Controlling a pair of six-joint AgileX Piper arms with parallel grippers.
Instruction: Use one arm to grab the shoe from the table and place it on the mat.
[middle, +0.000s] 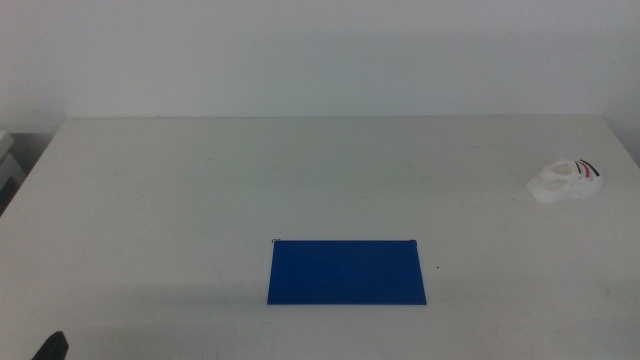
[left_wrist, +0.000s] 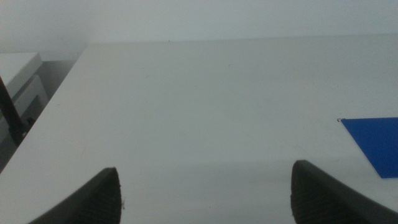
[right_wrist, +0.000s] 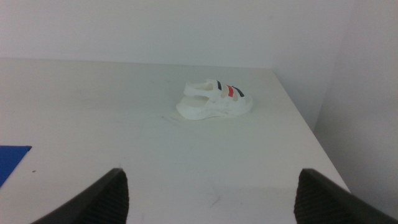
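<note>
Nothing is grasped yet: the right gripper (right_wrist: 211, 198) waits with fingers released, the shoe (right_wrist: 214, 101) well ahead of them on the table (right_wrist: 93, 112). Next, reach forward and straddle it. The left gripper (left_wrist: 205, 196) idles, also released, the mat (left_wrist: 376, 143) off to one side.

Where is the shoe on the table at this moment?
In the middle view, the shoe stands near the table's right edge, far from the mat; it lies ahead of the open right pincer.
</note>
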